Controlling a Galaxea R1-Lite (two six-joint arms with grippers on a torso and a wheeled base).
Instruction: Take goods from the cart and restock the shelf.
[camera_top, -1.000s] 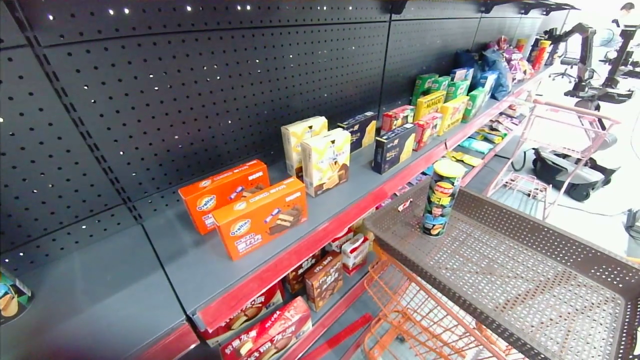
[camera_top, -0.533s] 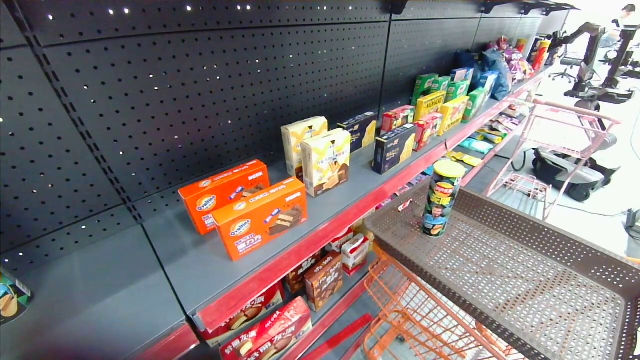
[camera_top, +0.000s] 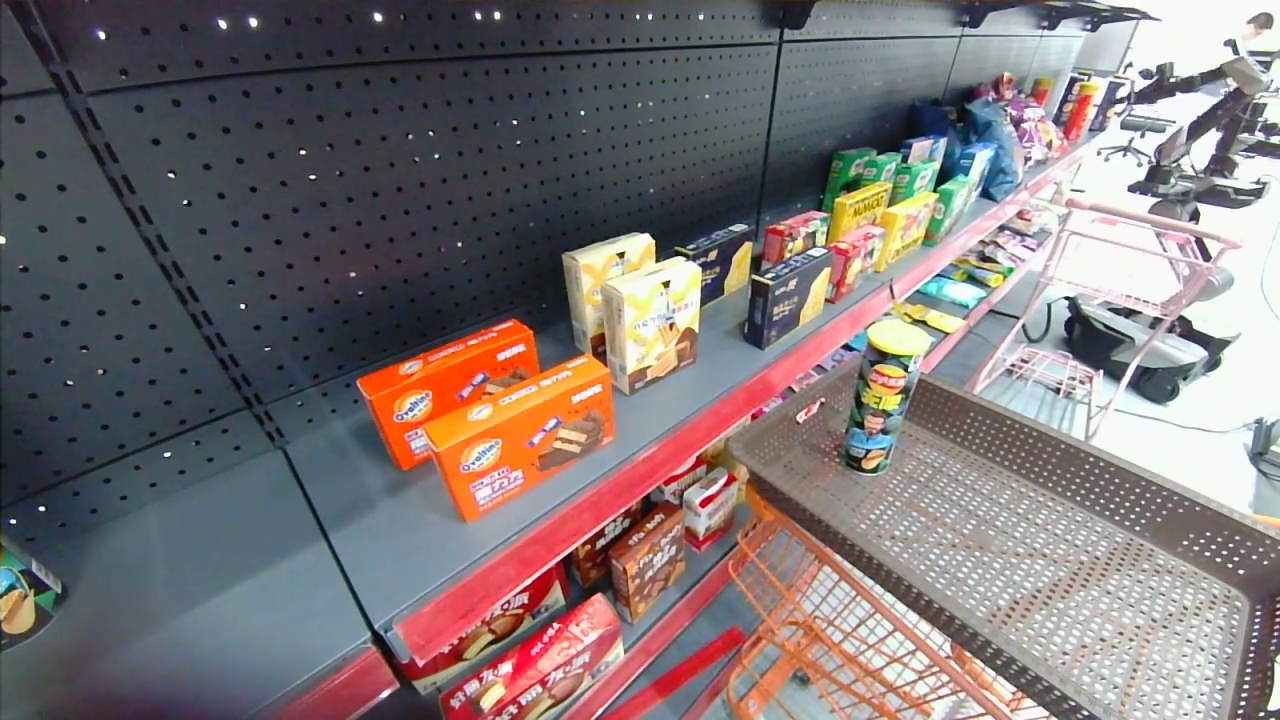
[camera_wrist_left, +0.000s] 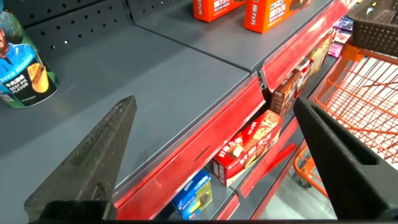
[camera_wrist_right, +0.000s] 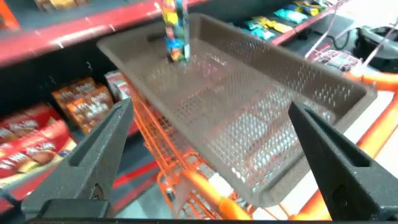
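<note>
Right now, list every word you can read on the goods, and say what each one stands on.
"Ovaltine": logo on the front orange box and on the rear orange box, both on the shelf.
Rest of the print on those boxes: too small to read.
Can in the cart tray: lettering too small to read.
Cream boxes and the boxes farther along: unreadable.

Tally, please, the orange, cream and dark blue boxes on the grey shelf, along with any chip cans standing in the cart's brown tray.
Orange boxes: 2
Cream boxes: 2
Dark blue boxes: 2
Chip can in the brown tray: 1
Total: 7
</note>
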